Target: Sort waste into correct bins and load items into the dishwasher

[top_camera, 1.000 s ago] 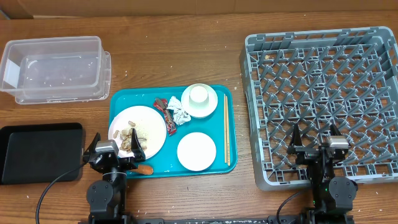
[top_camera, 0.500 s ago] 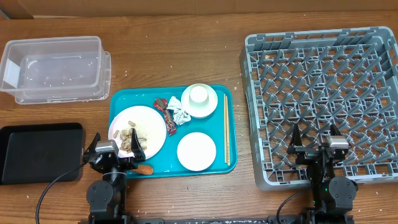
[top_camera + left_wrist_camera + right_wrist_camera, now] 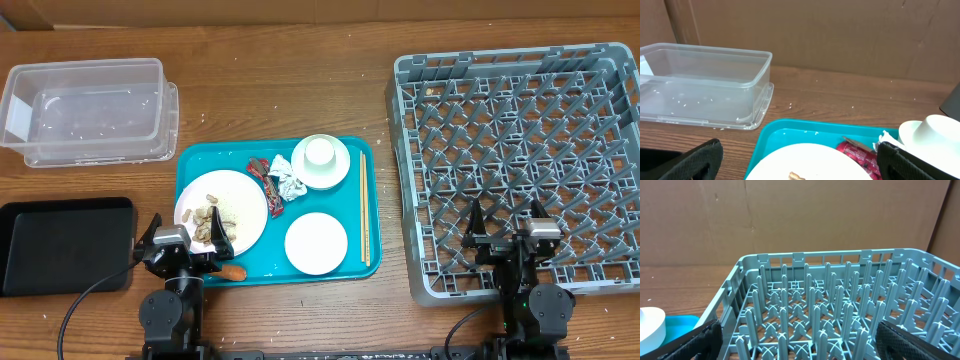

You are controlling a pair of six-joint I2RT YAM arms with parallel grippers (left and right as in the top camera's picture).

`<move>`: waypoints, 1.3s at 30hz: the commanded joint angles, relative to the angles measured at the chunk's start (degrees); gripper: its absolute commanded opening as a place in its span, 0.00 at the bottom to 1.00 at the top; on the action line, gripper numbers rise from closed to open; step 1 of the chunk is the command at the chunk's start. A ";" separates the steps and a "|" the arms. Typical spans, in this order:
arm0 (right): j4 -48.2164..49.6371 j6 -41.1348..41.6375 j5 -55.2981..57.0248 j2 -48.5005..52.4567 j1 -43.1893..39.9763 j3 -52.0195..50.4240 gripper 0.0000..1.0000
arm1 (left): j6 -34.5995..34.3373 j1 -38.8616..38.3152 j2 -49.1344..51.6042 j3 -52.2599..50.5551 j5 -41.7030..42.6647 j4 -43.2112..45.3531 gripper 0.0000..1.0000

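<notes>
Wooden table (image 3: 300, 90) holds one tub (image 3: 90, 66), one black tray (image 3: 65, 245), one rack (image 3: 500, 58).

- clear tub (image 3: 20, 120): upright, open top, far left
- black tray (image 3: 60, 245): flat, just in front of tub
- grey rack (image 3: 398, 140): right side, pegs up
- on teal tray (image 3: 200, 165): large plate (image 3: 245, 200) with beige scraps (image 3: 212, 222); carrot piece (image 3: 232, 271) off the plate at its near rim; red wrapper (image 3: 259, 168) touching silvery wrapper (image 3: 288, 184); cup (image 3: 319, 151) on small dish (image 3: 337, 170); small plate (image 3: 316, 243); chopsticks (image 3: 364, 210) paired along right edge
</notes>
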 commanded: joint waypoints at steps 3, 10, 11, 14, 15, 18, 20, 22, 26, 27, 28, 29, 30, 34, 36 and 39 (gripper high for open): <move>0.37 -0.02 0.13 -0.61 -0.22 -0.59 1.00 | 1.22 0.20 -0.70 -0.22 0.09 0.11 1.00; 0.70 -0.22 2.75 -0.61 -0.22 -0.59 1.00 | 1.22 0.20 -0.70 -0.22 0.09 0.11 1.00; 1.18 -0.22 2.43 -0.61 -0.22 -0.59 1.00 | 1.22 0.20 -0.70 -0.22 0.09 0.11 1.00; 3.45 0.04 -2.97 -0.61 -0.22 -0.59 1.00 | 1.22 0.20 -0.70 -0.22 0.09 0.11 1.00; 4.70 0.04 -7.96 -0.61 -0.22 -0.59 1.00 | 1.22 0.20 -0.70 -0.22 0.09 0.11 1.00; 11.91 1.68 -31.65 -0.61 -0.22 -0.59 1.00 | 1.22 0.20 -0.70 -0.22 0.09 0.11 1.00; 17.00 4.63 -53.02 -0.61 -0.22 -0.59 1.00 | 1.22 0.20 -0.70 -0.22 0.09 0.11 1.00; 21.05 4.55 -64.59 -0.61 -0.15 -0.59 1.00 | 1.22 0.20 -0.70 -0.22 0.09 0.11 1.00; 36.39 4.57 -76.43 -0.61 -0.15 -0.59 1.00 | 1.22 0.20 -0.70 -0.22 0.09 0.11 1.00; 41.11 5.07 -77.64 -0.61 -0.15 -0.59 1.00 | 1.22 0.20 -0.70 -0.22 0.09 0.11 1.00; 44.81 6.64 -77.42 -0.61 -0.15 -0.59 1.00 | 1.22 0.20 -0.70 -0.22 0.09 0.11 1.00; 48.13 9.01 -76.39 -0.61 -0.15 -0.57 1.00 | 1.22 0.20 -0.70 -0.22 0.09 0.11 1.00; 50.95 12.41 -74.16 -0.61 -0.15 -0.57 1.00 | 1.22 0.20 -0.70 -0.22 0.09 0.11 1.00; 51.19 22.95 -66.62 -0.61 -0.15 -0.57 1.00 | 1.22 0.20 -0.70 -0.22 0.09 0.11 1.00; 49.70 24.79 -65.42 -0.61 -0.17 -0.57 1.00 | 1.22 0.20 -0.70 -0.22 0.09 0.11 1.00; 46.71 26.03 -64.04 -0.61 -0.17 0.98 1.00 | 1.22 0.20 -0.70 -0.22 0.09 0.11 1.00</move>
